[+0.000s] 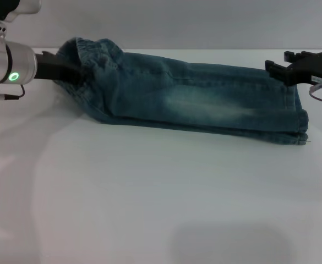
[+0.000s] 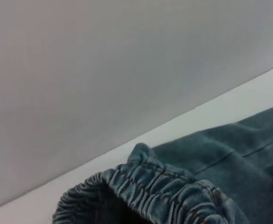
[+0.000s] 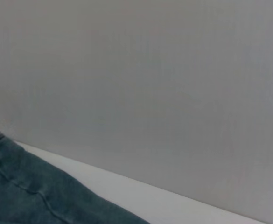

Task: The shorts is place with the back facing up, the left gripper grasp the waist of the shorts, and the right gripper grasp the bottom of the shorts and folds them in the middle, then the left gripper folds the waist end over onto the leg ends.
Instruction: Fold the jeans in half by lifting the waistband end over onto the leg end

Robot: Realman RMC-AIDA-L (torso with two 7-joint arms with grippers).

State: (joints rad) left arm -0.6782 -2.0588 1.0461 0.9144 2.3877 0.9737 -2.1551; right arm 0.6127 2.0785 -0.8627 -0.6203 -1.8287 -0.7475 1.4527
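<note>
The blue denim shorts (image 1: 194, 93) lie folded lengthwise across the white table (image 1: 149, 192), waist at the left and leg ends at the right. My left gripper (image 1: 77, 74) is shut on the elastic waist (image 2: 173, 191), which is bunched and raised off the table. My right gripper (image 1: 277, 70) hovers at the far edge of the leg ends (image 1: 293, 129), touching or just above the denim. A corner of the denim (image 3: 24, 191) is all the right wrist view shows of the shorts.
A plain grey wall (image 1: 177, 22) stands behind the table's far edge. Bare white table surface stretches in front of the shorts toward me.
</note>
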